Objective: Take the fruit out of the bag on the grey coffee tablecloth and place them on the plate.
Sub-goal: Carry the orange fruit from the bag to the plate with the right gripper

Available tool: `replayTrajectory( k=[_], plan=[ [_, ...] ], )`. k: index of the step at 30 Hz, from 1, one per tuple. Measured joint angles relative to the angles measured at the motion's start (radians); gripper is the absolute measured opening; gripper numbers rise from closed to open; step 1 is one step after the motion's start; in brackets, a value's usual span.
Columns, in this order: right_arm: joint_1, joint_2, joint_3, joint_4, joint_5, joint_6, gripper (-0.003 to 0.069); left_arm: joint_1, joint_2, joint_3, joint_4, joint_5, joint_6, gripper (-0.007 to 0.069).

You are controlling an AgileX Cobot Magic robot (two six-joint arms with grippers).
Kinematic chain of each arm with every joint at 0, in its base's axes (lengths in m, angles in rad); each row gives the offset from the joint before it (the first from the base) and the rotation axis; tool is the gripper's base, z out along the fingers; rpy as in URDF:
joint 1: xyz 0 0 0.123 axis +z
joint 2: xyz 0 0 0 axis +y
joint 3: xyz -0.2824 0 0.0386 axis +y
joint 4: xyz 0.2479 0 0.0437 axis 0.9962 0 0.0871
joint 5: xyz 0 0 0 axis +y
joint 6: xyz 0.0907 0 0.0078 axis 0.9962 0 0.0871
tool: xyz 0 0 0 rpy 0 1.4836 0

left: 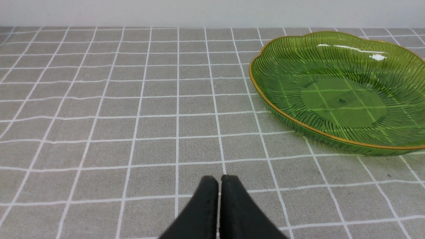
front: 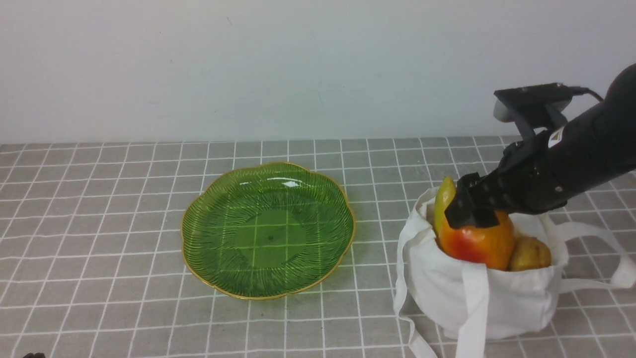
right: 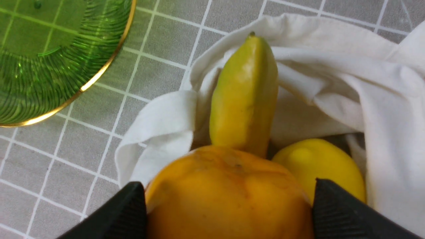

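Behind, a pale wall (front: 298, 64) meets the grey coffee tablecloth (front: 99, 248).

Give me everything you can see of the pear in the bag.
The pear is smooth, orange-yellow on top shading to red on its side. It sits in the open mouth of the white cloth bag, upper part showing. The right end effector straddles it, one finger pressed to each flank. The banana touches it; a lemon and a brown fruit lie alongside. No stem shows.

No legible text, small sticker (front: 556, 137) on right arm (front: 596, 144) unreadable
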State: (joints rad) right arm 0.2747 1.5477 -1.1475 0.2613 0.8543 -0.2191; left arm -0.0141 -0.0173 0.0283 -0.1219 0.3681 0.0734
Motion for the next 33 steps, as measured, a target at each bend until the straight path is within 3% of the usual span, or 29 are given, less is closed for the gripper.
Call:
replayTrajectory(
  k=[8,14,20,28,33],
  plan=[
    [0.0,-0.069,-0.14,-0.013,0.008,-0.008,0.058,0.0,0.0,0.0,0.0,0.001,0.0,-0.0008],
    [0.025,-0.07,-0.247,0.166,-0.068,-0.137,0.058,0.0,0.0,0.0,0.0,0.001,0.0,-0.0008],
    [0.151,0.016,-0.256,0.417,-0.135,-0.334,0.058,0.0,0.0,0.0,0.0,0.001,0.0,-0.0008],
    [0.322,0.246,-0.256,0.475,-0.262,-0.403,0.058,0.0,0.0,0.0,0.0,0.001,0.0,-0.0008],
    [0.341,0.348,-0.256,0.485,-0.301,-0.404,0.058,0.0,0.0,0.0,0.0,0.001,0.0,-0.0008]
  ],
)
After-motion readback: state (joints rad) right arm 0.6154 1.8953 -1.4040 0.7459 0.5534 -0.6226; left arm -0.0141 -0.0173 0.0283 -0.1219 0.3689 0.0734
